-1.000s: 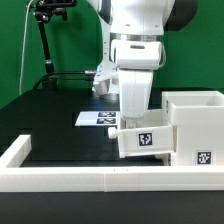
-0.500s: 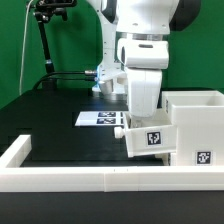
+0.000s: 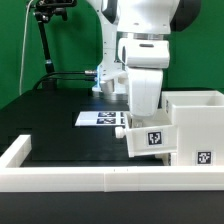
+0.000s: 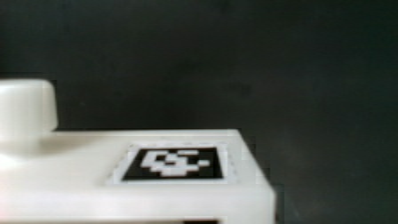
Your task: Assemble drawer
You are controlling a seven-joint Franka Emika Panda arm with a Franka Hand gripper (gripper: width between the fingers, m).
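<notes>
The arm reaches down over a small white box [image 3: 147, 138] with a black-and-white tag on its front, which sits against the side of the bigger white drawer case [image 3: 193, 125] at the exterior view's right. The gripper [image 3: 140, 112] is hidden behind the arm's own body there, and the wrist view shows only the box top with its tag and a round knob [image 4: 23, 108], so I cannot tell whether the fingers are spread or clamped. This looks like the step of sliding the box into the case; the next move likely calls for making sure the fingers are open and lifting away. The marker board [image 3: 98, 118] lies behind, on the black table [image 3: 50, 110].
</notes>
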